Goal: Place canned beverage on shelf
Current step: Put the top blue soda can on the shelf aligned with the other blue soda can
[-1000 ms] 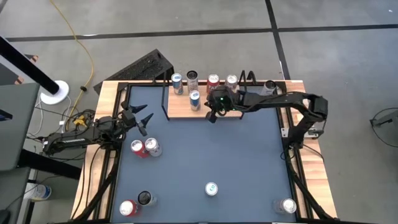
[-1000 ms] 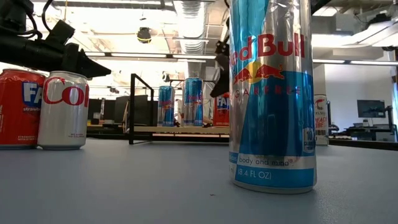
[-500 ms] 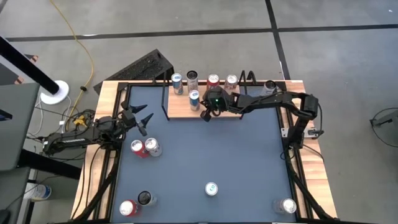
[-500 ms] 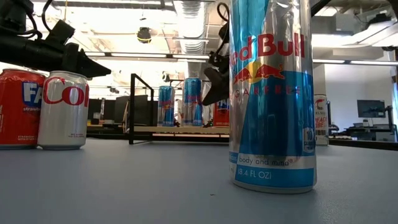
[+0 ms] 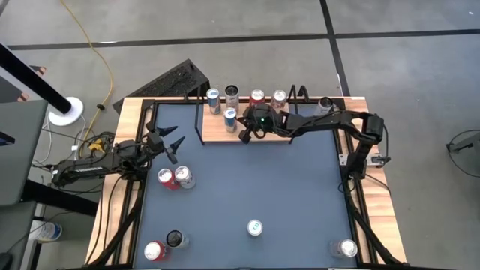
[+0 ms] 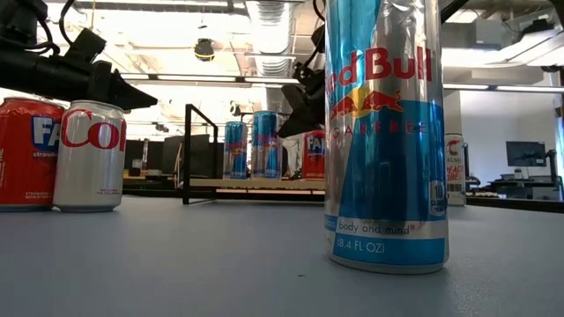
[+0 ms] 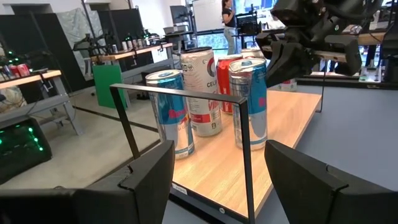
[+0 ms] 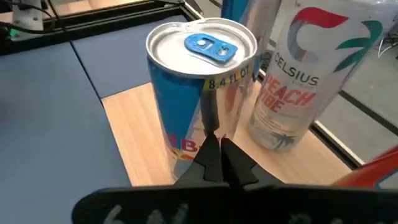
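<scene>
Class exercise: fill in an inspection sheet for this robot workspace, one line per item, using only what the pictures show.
Surface: dark-blue tabletop.
Job's things: shelf at the far edge with five cans; right gripper, shut, against the front blue can.
Clutter: loose cans on the tabletop, including a red and white pair and a blue can.
Grippers: left gripper waits above the tabletop's left side.
Cables: yellow cable on the floor.
Surroundings: person far off.

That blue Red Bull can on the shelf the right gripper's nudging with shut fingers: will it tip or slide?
Probably slides: the blue can stands upright on the smooth wooden shelf. It is tall and slim, so a high push from the shut right gripper may tip it. Its rounded wall could slip sideways off the fingertips.
</scene>
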